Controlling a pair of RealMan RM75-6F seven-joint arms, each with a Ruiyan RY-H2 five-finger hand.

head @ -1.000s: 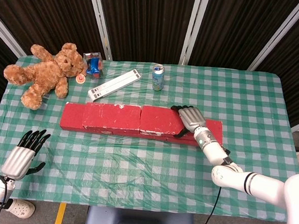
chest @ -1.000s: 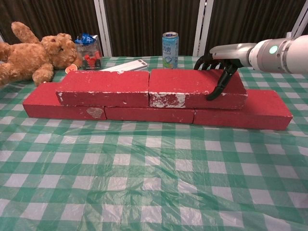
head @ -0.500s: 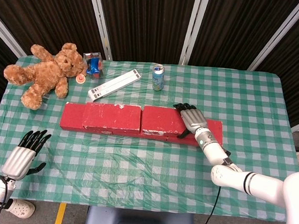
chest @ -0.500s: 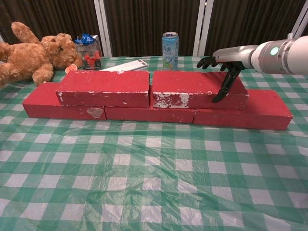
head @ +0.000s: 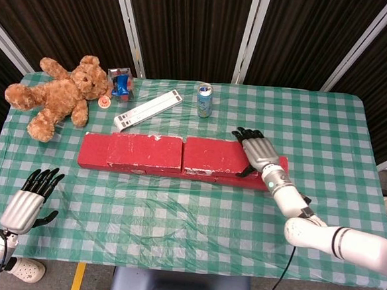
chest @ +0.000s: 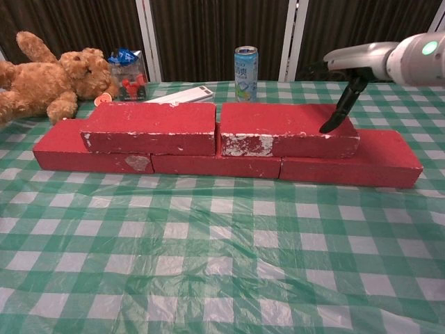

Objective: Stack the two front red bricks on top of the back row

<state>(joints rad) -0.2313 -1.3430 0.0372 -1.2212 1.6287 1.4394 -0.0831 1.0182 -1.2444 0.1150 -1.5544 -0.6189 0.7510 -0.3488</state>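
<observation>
Both stacked bricks sat on the back row: the left top brick [chest: 149, 127] and the right top brick [chest: 285, 129] lay end to end on the bottom row [chest: 351, 167], near the middle of the table [head: 175, 210], with a narrow gap between them. Over the last second you nudged the right top brick a little to the right, opening that gap slightly, and then you drew your right hand [head: 261, 152] up and away to the right. It hovered over the brick's right end with fingers spread and holding nothing; in the chest view one dark finger [chest: 341, 111] pointed down just at the brick's upper edge, and whether it touched could not be told. Your left hand [head: 29, 200] stayed put at the near left table edge, fingers apart and empty. That release suggested the stacking was done, or nearly so.

Further out, the can [chest: 245, 63] stood behind the bricks; its lettering was too small to read. The white bar [head: 148, 109], the small packaged toy [head: 120, 83] and the teddy bear [head: 54, 95] lay at the far left, with no readable writing.
</observation>
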